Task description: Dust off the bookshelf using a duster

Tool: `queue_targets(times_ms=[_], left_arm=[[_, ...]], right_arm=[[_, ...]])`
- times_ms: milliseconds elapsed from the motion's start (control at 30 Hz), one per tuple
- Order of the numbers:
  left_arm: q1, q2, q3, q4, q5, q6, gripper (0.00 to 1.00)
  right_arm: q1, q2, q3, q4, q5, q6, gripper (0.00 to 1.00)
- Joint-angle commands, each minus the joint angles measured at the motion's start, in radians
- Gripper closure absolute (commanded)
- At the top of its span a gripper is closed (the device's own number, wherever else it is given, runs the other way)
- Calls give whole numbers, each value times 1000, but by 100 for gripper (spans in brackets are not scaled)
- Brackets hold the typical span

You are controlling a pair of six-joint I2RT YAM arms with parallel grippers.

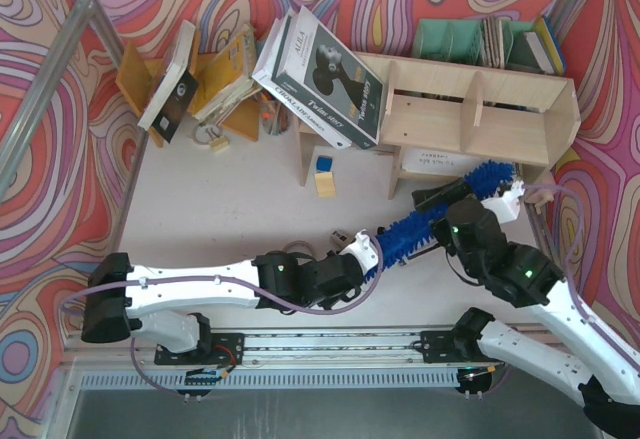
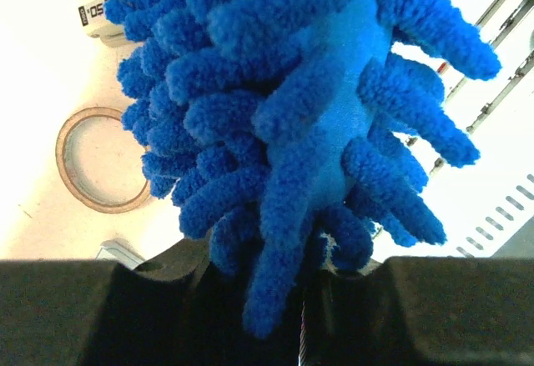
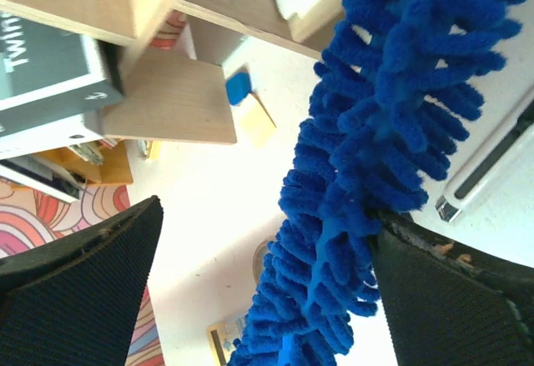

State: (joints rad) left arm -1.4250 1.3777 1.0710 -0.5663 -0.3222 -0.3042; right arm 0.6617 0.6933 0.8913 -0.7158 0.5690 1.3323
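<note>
Left gripper is clamped on the long bright-blue fluffy microfibre duster, right gripper has its fingers apart. Duster's at 4 o'clock, tip near the pale plywood bookshelf. Looks light and floppy, so I'd hold the handle end.

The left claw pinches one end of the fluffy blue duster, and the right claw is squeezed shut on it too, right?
Not quite. The left gripper does pinch one end of the duster, but the right gripper is open: the right wrist view shows its fingers wide apart, the duster lying against only one.
</note>
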Motion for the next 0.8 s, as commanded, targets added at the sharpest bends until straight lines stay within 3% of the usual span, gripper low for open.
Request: queue_targets(times_ms=[0, 33, 400, 767], left_arm=[[-4, -48, 29, -14, -13, -13, 100], [-6, -52, 28, -18, -16, -14, 100], [-64, -28, 170, -116, -21, -2, 100], [-83, 2, 276, -115, -139, -25, 100]], right_arm=[[4, 4, 97, 5, 77, -207, 6], [5, 12, 118, 19, 85, -272, 2], [4, 92, 369, 159, 166, -772, 1], [4, 145, 630, 208, 230, -991, 1]])
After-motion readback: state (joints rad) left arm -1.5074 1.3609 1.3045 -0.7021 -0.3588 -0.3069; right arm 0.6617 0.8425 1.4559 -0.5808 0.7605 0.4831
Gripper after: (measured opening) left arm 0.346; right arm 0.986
